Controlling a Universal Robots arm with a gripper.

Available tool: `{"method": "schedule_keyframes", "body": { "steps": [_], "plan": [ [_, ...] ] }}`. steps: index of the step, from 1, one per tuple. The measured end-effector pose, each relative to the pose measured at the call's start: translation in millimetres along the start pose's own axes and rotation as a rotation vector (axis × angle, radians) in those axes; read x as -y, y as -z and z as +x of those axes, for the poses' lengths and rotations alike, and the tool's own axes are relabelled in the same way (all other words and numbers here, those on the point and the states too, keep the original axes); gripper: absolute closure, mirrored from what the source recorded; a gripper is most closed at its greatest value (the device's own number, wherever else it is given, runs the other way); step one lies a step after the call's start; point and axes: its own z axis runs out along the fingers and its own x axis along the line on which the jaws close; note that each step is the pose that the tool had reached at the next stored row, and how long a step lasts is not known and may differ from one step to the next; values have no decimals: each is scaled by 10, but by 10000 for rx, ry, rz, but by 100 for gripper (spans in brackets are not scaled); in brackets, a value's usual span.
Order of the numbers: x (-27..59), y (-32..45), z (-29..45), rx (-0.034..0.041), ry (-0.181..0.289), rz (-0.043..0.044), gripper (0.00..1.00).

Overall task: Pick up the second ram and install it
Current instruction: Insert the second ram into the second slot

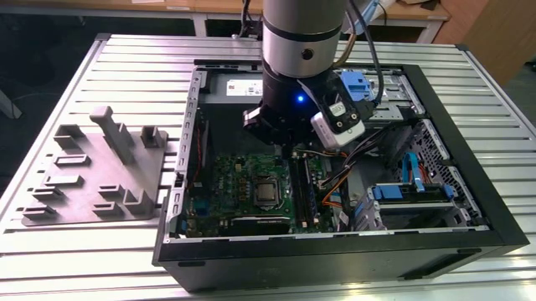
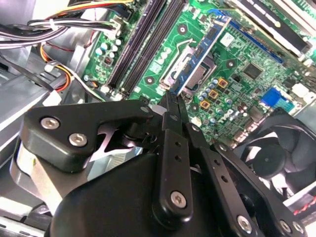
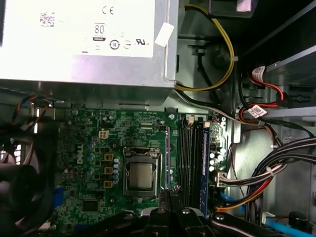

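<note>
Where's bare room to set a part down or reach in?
Free: slatted table on the exterior view's right of the case, and around the grey tray. Crowded: inside the case, arm over motherboard, cables beside it.

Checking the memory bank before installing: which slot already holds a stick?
The outermost one, farthest from the processor socket: a blue stick fills it, while the slots beside it are bare black.

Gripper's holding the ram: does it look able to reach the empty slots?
Probably yes. The gripper, shut on the ram, hangs over the board beside the empty slots; nothing lies across them. The installed stick stands next to them, cables farther off.
</note>
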Motion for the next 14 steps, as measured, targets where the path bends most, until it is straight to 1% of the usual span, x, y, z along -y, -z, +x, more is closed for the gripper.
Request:
{"method": "schedule_keyframes", "body": {
  "steps": [4,11,14],
  "plan": [
    [2,-31,-27,0,0,-2,89],
    [5,-153,-38,1,-1,-6,89],
    [7,-187,-55,0,-1,-8,89]
  ]
}}
